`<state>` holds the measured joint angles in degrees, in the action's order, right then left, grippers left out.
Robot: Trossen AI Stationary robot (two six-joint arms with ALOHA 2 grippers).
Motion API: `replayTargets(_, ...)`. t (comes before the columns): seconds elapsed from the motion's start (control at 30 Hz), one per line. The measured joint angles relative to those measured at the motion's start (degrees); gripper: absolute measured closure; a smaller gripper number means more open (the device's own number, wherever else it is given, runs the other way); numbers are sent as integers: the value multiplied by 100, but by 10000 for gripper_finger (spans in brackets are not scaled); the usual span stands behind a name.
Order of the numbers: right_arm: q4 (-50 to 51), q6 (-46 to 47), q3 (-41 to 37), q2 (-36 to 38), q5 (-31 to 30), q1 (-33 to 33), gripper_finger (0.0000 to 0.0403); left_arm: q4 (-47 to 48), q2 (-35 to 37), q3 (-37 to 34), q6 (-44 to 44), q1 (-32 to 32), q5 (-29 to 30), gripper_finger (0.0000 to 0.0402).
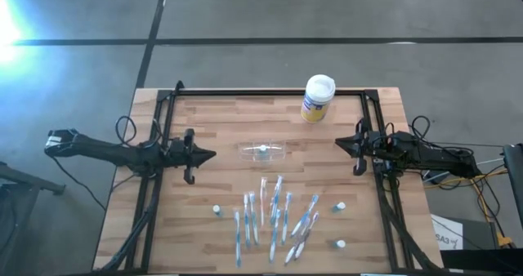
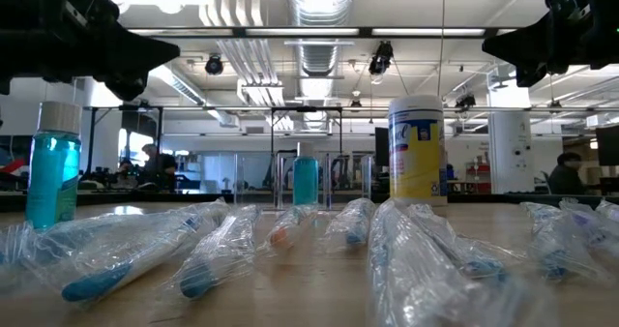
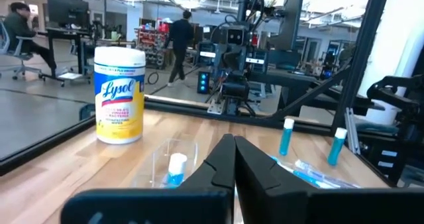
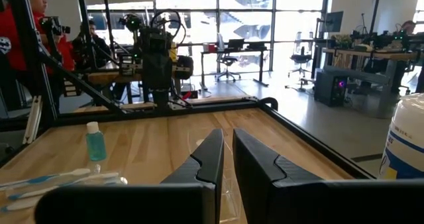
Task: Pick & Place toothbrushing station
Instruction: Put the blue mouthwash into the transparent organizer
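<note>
Two level arms, left tool (image 1: 211,154) and right tool (image 1: 339,143) closed, empty, flanking the toothbrushing station (image 1: 262,152).

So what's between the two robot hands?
The clear holder with a small bottle in it sits on the table between the left hand and right hand, seen from above.

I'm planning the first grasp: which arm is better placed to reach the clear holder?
Left, by a slim margin. The left gripper sits a little nearer the clear holder than the right gripper does, and level with it across the table. Both grippers are shut and hold nothing, so either must open first.
</note>
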<state>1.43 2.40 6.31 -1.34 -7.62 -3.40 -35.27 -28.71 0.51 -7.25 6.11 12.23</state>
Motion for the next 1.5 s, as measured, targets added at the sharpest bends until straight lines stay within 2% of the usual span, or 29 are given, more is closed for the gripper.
replayTargets(0.53, 0, 6, 0, 2, 0, 0, 369, 104, -2, -7, -173, 0, -32, 392)
replayTargets(0.67, 0, 2, 0, 2, 0, 0, 369, 248, -5, 138, -172, 0, -662, 392)
replayTargets(0.73, 0, 2, 0, 2, -2, 0, 369, 529, -37, 409, -111, 2, -885, 393)
replayTargets(0.93, 0, 0, 0, 2, -2, 0, 369, 2577, -223, 1656, 96, 7, -889, 396)
replayTargets(1.2, 3, 19, 0, 2, -1, 0, 369, 4830, -835, 3421, -58, 249, -854, 398)
replayTargets(1.33, 6, 43, 0, 2, -2, 0, 369, 5352, -1223, 3946, -185, 485, -813, 394)
replayTargets(1.5, 7, 58, -2, 2, -1, 0, 369, 5529, -1773, 4212, 96, 881, -800, 398)
